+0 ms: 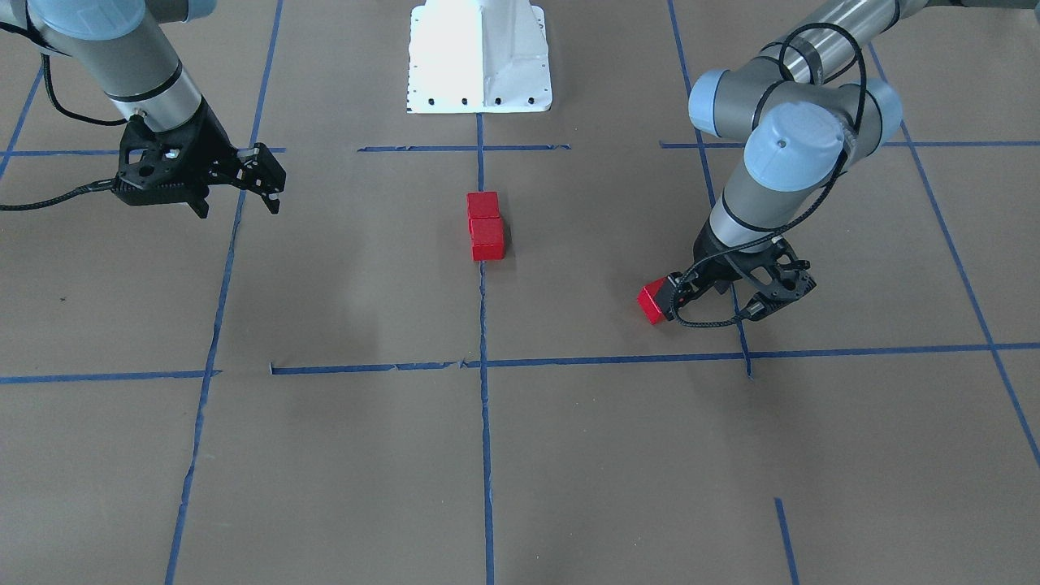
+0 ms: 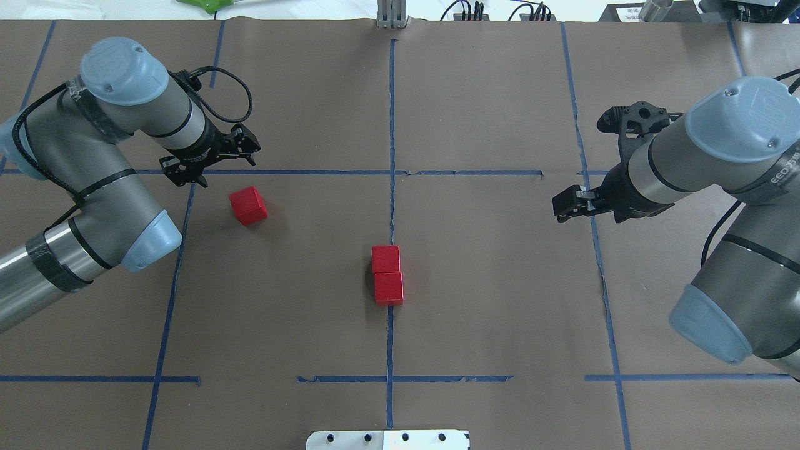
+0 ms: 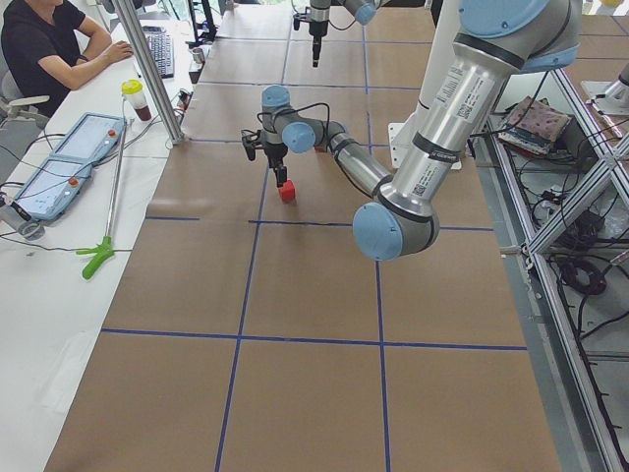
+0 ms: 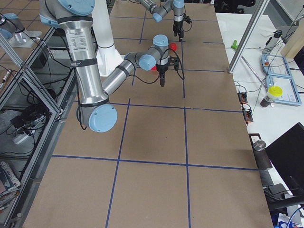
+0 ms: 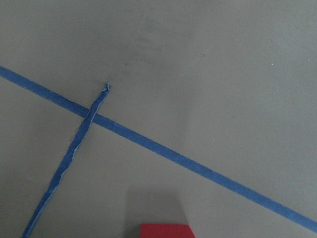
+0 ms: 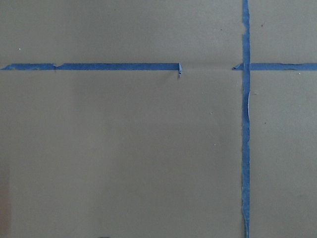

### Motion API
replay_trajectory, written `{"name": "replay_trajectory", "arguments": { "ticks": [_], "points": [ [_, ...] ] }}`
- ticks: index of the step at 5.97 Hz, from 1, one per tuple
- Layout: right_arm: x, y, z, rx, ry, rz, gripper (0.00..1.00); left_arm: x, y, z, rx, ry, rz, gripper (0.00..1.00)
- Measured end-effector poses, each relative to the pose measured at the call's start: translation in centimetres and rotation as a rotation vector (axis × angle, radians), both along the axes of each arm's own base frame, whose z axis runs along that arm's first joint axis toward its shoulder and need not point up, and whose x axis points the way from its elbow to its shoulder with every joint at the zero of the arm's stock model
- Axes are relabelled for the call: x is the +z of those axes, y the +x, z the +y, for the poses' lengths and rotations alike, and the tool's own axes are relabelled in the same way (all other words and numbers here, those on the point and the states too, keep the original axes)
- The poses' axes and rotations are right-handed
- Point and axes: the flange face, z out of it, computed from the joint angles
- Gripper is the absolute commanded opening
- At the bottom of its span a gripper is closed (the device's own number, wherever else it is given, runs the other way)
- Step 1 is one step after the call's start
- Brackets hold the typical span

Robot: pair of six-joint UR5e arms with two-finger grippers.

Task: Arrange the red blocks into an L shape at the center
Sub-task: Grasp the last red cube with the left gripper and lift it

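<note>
left tool [image 2: 212, 164]: released, one red block [image 2: 248, 205] on the counter [image 2: 500, 281] just beside it
right tool [image 1: 236, 207]: released, empty
two red blocks [image 2: 387, 275]: touching, between both tools

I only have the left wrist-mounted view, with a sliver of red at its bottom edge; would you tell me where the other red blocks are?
Observer: The other two red blocks sit touching, in a row on the centre tape line.
Operator: Thank you. Is anything else close to them?
Observer: No, the right tool hangs open, well off to one side of them.
Operator: And is my block being held?
Observer: No, the left tool is open, and your block lies on the paper just beneath it.
</note>
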Motion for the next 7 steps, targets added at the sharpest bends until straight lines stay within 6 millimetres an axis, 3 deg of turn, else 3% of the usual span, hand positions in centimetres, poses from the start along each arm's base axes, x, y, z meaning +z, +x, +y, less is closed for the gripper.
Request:
{"name": "replay_trajectory", "arguments": {
  "ticks": [2,3,4,5,7],
  "points": [
    [0.0,-0.1,0.0,-0.002,0.000,0.001,1.00,1.4,3.3,1.6,0.032,-0.032,-0.005,0.99],
    [0.1,-0.1,0.0,-0.002,0.000,0.002,1.00,1.6,4.1,2.2,0.043,-0.037,-0.009,0.72],
    [0.1,-0.1,0.0,-0.002,0.000,0.002,1.00,1.7,4.4,2.5,0.048,-0.039,-0.011,0.14],
    [0.1,-0.1,0.0,-0.002,0.000,0.001,1.00,1.8,4.3,2.6,0.049,-0.039,-0.011,0.03],
    [0.0,-0.1,0.0,-0.003,0.001,0.001,1.00,1.0,3.1,2.0,0.029,-0.027,-0.001,0.00]
  ]
}}
